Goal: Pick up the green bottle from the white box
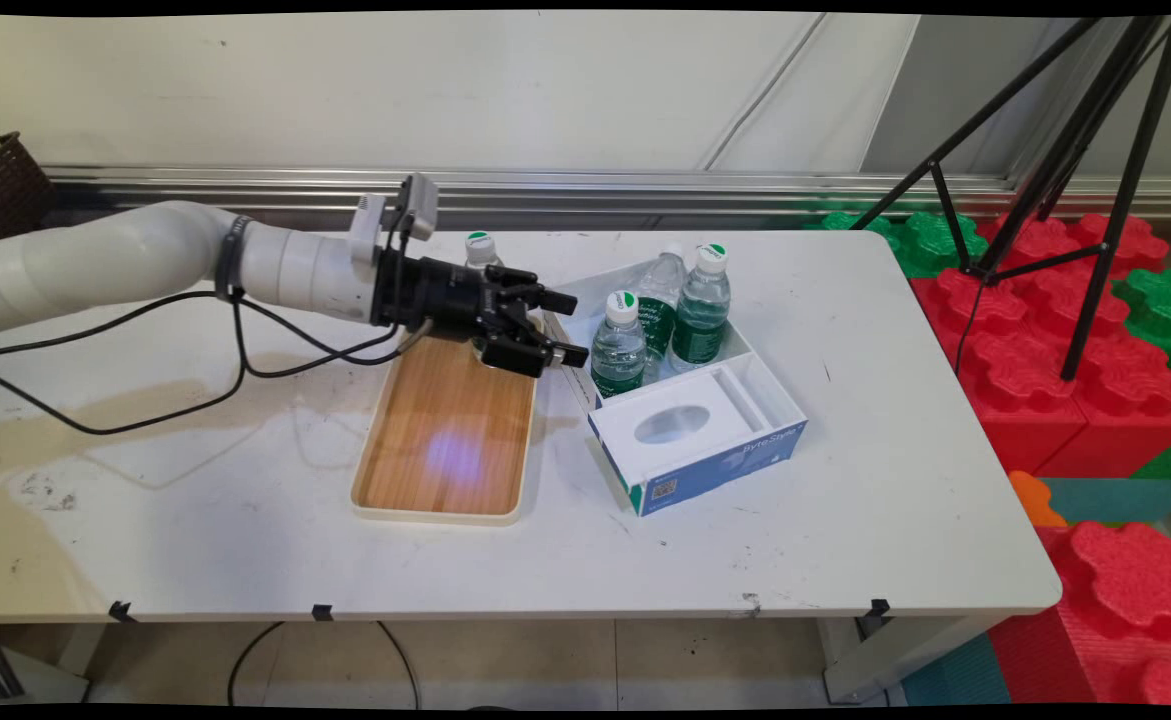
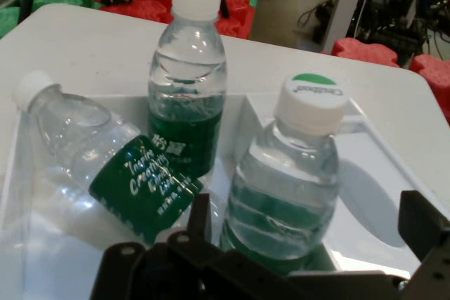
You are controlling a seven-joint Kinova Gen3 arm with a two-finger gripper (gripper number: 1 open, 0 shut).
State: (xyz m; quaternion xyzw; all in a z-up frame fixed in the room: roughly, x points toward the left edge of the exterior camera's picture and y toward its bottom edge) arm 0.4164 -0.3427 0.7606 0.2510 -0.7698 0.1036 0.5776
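My gripper (image 1: 565,328) hangs open and empty over the far end of a wooden tray (image 1: 445,440), pointing right at a white box with blue sides (image 1: 735,455). Three green-labelled water bottles are in the box's far compartment. The nearest one (image 1: 618,343) stands upright just ahead of my fingertips. Another (image 1: 702,305) stands upright behind it, and a third (image 1: 660,297) leans between them. A further bottle (image 1: 482,249) stands behind my hand. In the hand view my gripper (image 2: 311,210) has the near bottle (image 2: 295,180) in line with the gap between its fingers, the leaning bottle (image 2: 105,159) to the left and the far bottle (image 2: 188,82) beyond.
The box's near part has an oval recess (image 1: 672,424). Black cables (image 1: 145,390) droop from the arm onto the table's left side. Red and green foam blocks (image 1: 1045,330) and a black tripod (image 1: 1075,150) stand off the table's right edge. A wicker basket (image 1: 7,185) sits at far left.
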